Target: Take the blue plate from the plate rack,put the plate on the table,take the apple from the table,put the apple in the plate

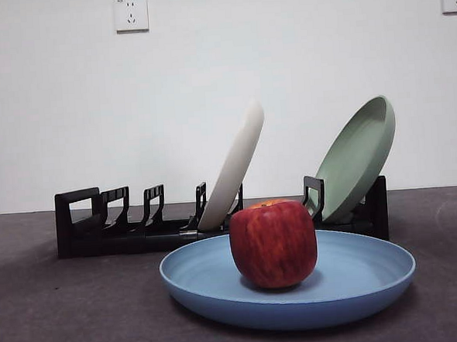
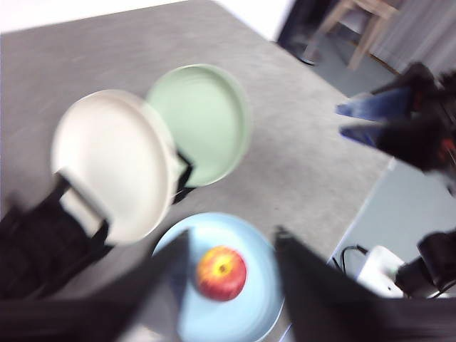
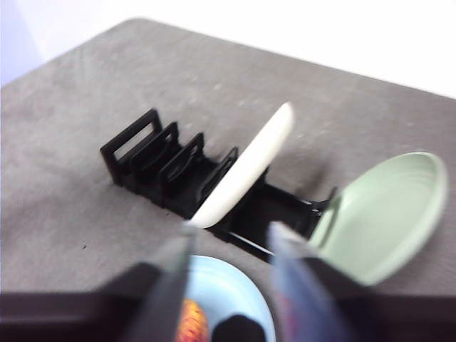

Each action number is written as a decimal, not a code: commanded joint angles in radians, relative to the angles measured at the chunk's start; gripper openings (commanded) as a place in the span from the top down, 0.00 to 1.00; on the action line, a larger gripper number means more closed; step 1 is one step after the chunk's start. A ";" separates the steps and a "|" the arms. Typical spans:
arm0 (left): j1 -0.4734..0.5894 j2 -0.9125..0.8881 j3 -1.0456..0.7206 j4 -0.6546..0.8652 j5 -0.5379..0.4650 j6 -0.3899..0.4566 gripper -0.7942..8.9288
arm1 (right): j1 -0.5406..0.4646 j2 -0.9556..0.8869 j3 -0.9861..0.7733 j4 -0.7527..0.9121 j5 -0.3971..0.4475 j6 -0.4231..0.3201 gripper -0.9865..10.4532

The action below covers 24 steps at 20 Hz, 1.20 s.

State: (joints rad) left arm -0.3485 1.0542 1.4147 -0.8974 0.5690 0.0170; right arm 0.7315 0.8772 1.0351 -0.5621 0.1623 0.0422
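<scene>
With the deep-red apple (image 1: 273, 244) seated in the matte light-blue plate (image 1: 359, 275) before the black rack (image 1: 123, 228), both spread, empty end effectors (image 2: 228, 285) (image 3: 228, 285) are already withdrawn, high above the plate.

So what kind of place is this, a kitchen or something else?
Probably a lab or test room, not a kitchen: a bare white wall with a socket, a grey table holding only a rack of plates and a plate with an apple, and cables on the floor.

Deep-red apple (image 1: 273, 244), light-blue plate (image 1: 359, 275), black rack (image 1: 100, 225), grey table (image 1: 66, 313).
</scene>
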 commanded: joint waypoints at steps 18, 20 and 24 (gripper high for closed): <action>-0.405 -0.042 -0.551 0.586 -0.620 -0.081 0.93 | 0.000 -0.064 -0.438 0.262 -0.075 0.124 0.92; -0.404 -0.042 -0.587 0.620 -0.619 -0.079 0.93 | 0.000 -0.047 -0.451 0.263 -0.075 0.122 0.92; -0.403 -0.041 -0.587 0.597 -0.621 -0.084 0.92 | 0.000 -0.046 -0.451 0.248 -0.077 0.129 0.92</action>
State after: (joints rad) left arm -0.7502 1.0149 0.8288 -0.3023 -0.0490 -0.0574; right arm 0.7315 0.8322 0.5884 -0.3180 0.0818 0.1616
